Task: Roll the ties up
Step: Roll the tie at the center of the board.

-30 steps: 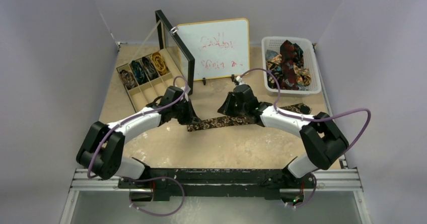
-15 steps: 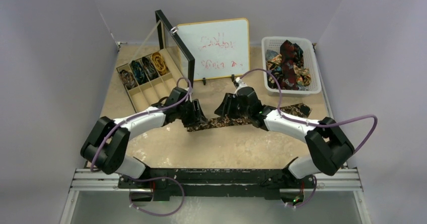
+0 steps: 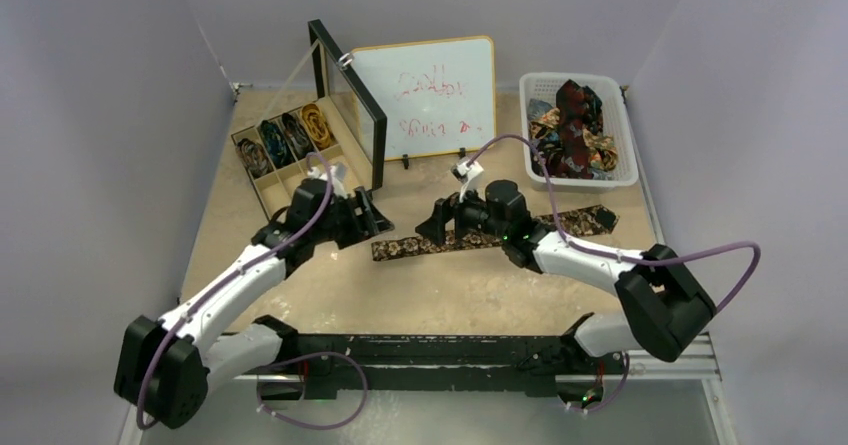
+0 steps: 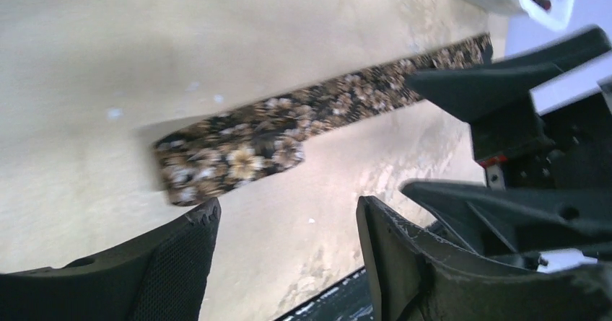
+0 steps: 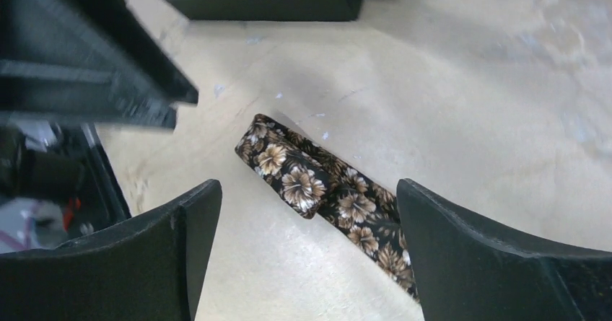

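One of the ties, a brown tie with a flower print [image 3: 400,248], lies flat across the middle of the table, its left end folded over once [image 5: 289,169]. In the left wrist view that folded end [image 4: 238,159] sits just beyond my fingertips. My left gripper [image 3: 372,215] [image 4: 289,209] is open and empty, up and to the left of the fold. Open too and holding nothing, my right gripper [image 3: 443,223] [image 5: 309,187] hovers over the tie a little right of the fold, with the cloth below the gap between its fingers.
A white basket [image 3: 628,135] at the back right holds several loose ties [image 3: 572,130]. A divided box [image 3: 262,197] at the back left holds rolled ties [image 3: 290,135], its lid [image 3: 350,95] standing up. A whiteboard [image 3: 425,95] stands behind the middle.
Both grippers have opened from shut and let go of the tie's folded end. The left arm has risen a little; the right gripper has lifted slightly.
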Motion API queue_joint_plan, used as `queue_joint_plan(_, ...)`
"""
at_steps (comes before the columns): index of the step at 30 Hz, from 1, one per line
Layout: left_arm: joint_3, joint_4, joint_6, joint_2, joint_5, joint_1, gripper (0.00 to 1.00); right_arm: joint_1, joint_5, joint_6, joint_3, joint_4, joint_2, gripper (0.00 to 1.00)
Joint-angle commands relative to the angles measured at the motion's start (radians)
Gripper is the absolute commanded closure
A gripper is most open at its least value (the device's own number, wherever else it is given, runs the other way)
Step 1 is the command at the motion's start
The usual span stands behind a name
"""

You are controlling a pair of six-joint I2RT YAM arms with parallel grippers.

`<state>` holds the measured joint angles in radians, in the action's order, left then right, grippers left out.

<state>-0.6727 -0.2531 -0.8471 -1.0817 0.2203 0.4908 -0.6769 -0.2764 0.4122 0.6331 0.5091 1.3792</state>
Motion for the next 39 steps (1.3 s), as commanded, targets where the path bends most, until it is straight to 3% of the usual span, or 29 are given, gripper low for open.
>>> queue_joint_plan(1, 0.110, -0.037, 0.014, 0.106, 0.089, -0.158, 0.32, -0.040, -0.158, -0.388, 0.044, 0.092, 0.025, 0.07)
queue_joint_plan(5, 0.186, -0.040, 0.031, 0.172, 0.171, -0.255, 0.29, -0.128, -0.156, -0.729, 0.150, -0.047, 0.151, 0.07)
queue_joint_plan(8, 0.209, -0.051, 0.043, 0.179, 0.199, -0.286, 0.29, -0.167, -0.163, -0.858, 0.254, -0.187, 0.237, 0.07)
queue_joint_plan(21, 0.240, -0.089, 0.066, 0.232, 0.234, -0.347, 0.29, -0.182, -0.271, -0.944, 0.386, -0.241, 0.470, 0.12)
queue_joint_plan(26, 0.243, -0.079, 0.066, 0.222, 0.245, -0.350, 0.29, -0.182, -0.280, -0.945, 0.417, -0.259, 0.527, 0.20)
queue_joint_plan(32, 0.263, -0.047, 0.050, 0.214, 0.260, -0.351, 0.29, -0.181, -0.276, -0.927, 0.443, -0.264, 0.562, 0.49)
queue_joint_plan(39, 0.328, 0.012, -0.003, 0.220, 0.278, -0.353, 0.30, -0.202, -0.313, -0.868, 0.436, -0.240, 0.578, 0.64)
